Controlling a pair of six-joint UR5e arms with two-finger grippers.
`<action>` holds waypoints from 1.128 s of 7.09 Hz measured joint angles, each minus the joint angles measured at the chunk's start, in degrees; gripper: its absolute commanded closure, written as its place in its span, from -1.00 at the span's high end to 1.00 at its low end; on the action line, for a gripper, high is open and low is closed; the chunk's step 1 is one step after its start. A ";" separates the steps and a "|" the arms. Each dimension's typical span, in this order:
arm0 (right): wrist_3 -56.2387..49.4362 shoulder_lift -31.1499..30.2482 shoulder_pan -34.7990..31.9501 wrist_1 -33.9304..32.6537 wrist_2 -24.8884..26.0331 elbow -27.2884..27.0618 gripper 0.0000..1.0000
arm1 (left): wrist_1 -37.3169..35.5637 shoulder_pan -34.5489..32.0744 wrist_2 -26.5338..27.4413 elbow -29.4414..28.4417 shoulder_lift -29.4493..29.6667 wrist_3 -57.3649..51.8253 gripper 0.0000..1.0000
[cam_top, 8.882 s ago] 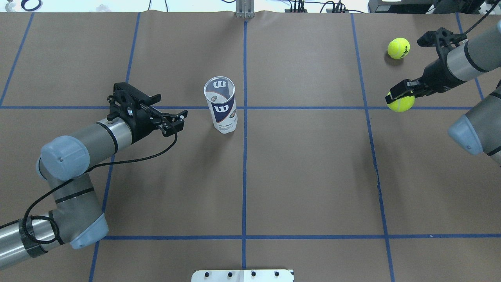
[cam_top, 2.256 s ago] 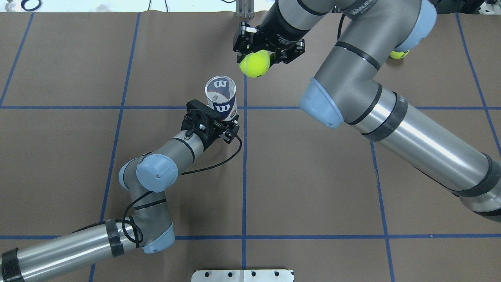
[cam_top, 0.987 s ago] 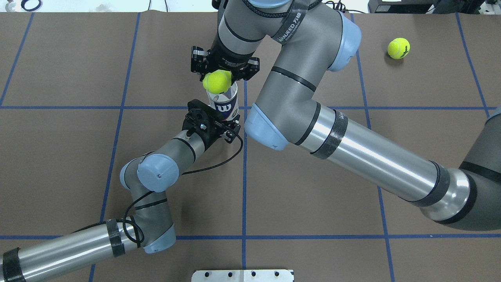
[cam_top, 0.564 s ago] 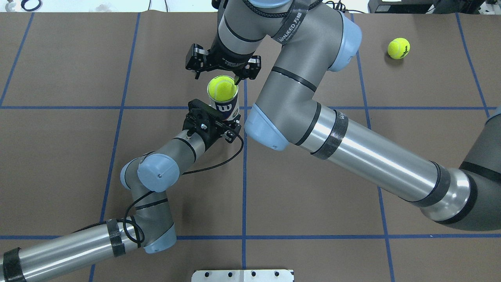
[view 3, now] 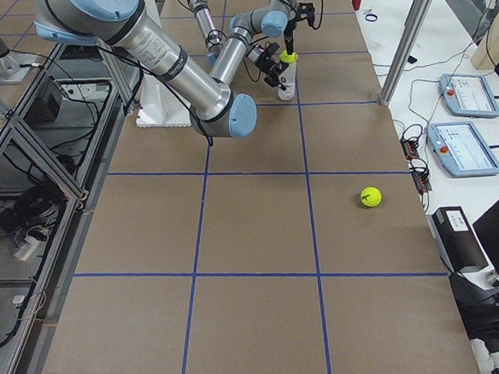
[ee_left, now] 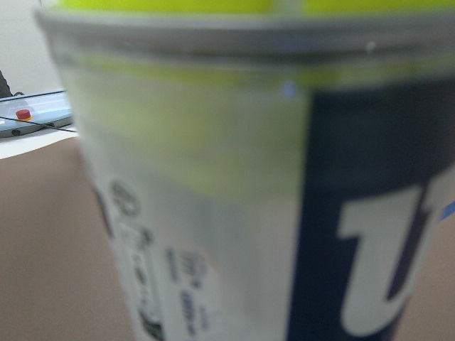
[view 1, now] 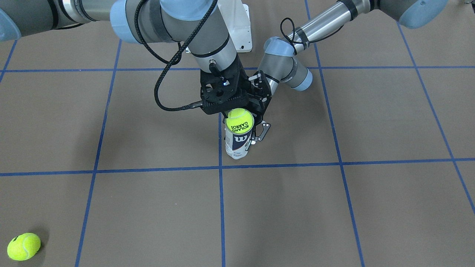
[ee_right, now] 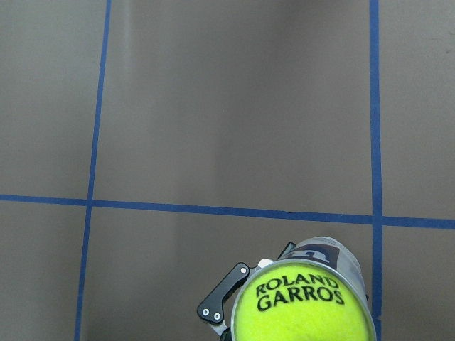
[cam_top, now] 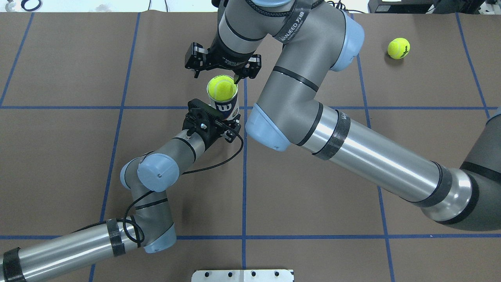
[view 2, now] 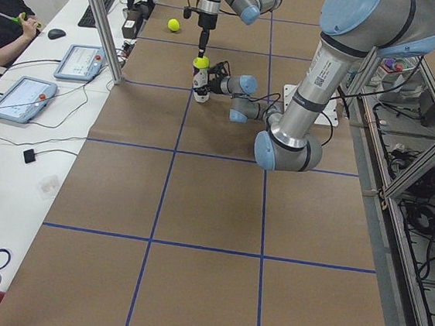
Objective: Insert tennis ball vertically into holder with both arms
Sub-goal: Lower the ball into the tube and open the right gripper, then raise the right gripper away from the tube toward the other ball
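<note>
The holder [cam_top: 226, 109] stands upright near the table's middle, a clear can with a navy "W" label [view 1: 237, 142]. My left gripper [cam_top: 230, 124] is shut on its lower part [view 1: 256, 132]. A yellow tennis ball [cam_top: 222, 87] printed "ROLAND GARROS" [view 1: 239, 121] sits in the holder's mouth, partly above the rim. My right gripper [cam_top: 217, 74] hangs just above it, open, with fingers spread to both sides and not touching the ball. The left wrist view is filled by the holder [ee_left: 234, 213]. The right wrist view looks down on the ball [ee_right: 302, 302].
A second tennis ball [cam_top: 398, 48] lies at the far right of the table [view 1: 23, 246]. My right arm's long forearm [cam_top: 372, 156] crosses above the table's right half. A white base plate [cam_top: 242, 275] sits at the near edge.
The right gripper carried the ball over the holder, then opened and let it go into the mouth. The left gripper stays shut on the holder.
</note>
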State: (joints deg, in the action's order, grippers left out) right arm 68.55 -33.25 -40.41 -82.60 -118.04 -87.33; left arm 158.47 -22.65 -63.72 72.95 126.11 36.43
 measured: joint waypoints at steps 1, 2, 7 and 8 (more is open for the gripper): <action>-0.25 -0.06 -0.11 0.03 0.54 -0.77 0.41 | -0.02 -0.01 0.00 0.00 -0.03 -0.07 0.69; -0.35 -0.11 -0.15 0.04 1.26 -1.15 -0.50 | -0.05 -0.03 0.00 0.00 -0.06 -0.11 0.69; -0.90 -1.46 -1.44 0.03 2.76 -1.33 -1.00 | -0.03 -0.03 0.00 0.00 -0.07 -0.13 0.76; -1.57 -2.61 -3.02 0.03 2.68 -1.33 -1.00 | -0.06 -0.03 0.00 0.00 -0.07 -0.13 0.78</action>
State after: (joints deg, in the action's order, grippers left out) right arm 66.98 -35.86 -43.43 -82.57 -115.36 -88.67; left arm 158.41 -22.68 -63.72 72.95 126.04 36.30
